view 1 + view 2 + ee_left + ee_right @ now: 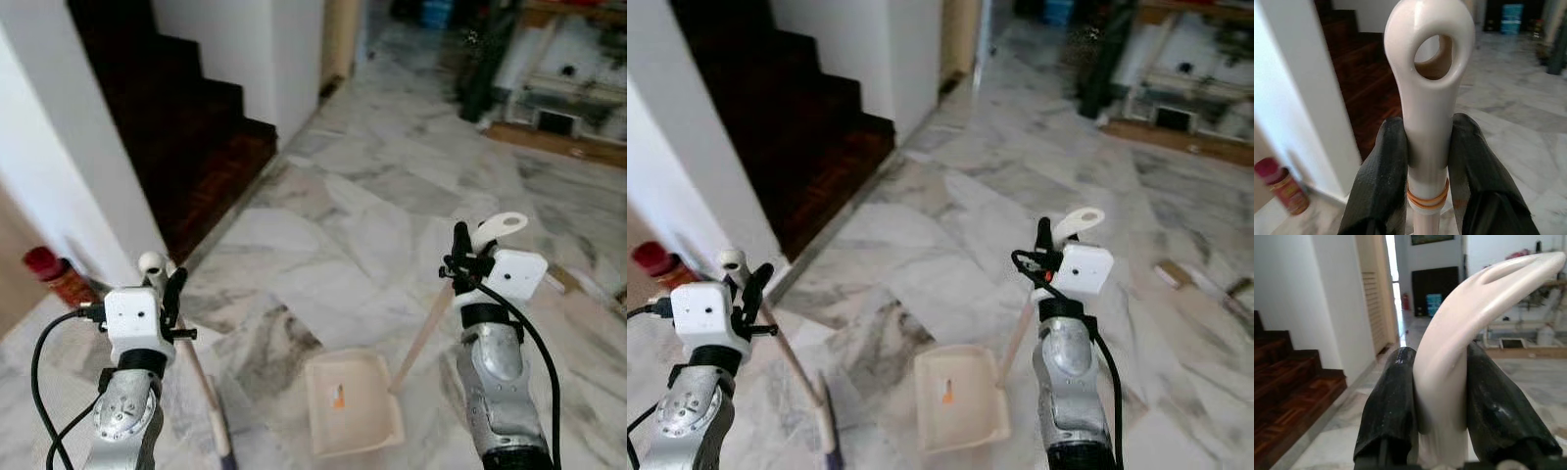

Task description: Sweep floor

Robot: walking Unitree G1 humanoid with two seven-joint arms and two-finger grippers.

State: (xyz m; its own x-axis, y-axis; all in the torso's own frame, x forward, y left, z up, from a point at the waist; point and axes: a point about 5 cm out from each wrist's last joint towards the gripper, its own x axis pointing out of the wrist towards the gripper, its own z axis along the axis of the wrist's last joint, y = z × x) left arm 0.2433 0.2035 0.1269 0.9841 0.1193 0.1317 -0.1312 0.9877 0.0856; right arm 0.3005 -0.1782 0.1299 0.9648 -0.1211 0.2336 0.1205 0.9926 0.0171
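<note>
so the left gripper [1427, 161] has its jaws clamped on the broom handle [1427, 98], right under the cream loop with the hole at the top end. both black fingers [1381, 176] press flat against the handle's sides, just above a little orange band. from the head camera the broom handle [196, 362] slants down and to the right from that grip, ending at the broom head [223, 441] on the marble floor [392, 196], just left of the dustpan.

the right gripper [1442, 401] has its jaws clamped on the dustpan handle [1474, 318], squeezing the curved cream grip from both sides, with the tip of it bending over above the fingers. the dustpan handle [426, 328] runs down and to the left to the dustpan [353, 401], which sits flat on the floor between the two arms, near the robot. there's a small orange bit [338, 396] lying inside the pan.

to the left there's a dark wooden staircase [196, 127] behind a white wall, and a red bottle [57, 274] on the floor at the wall's base.
</note>
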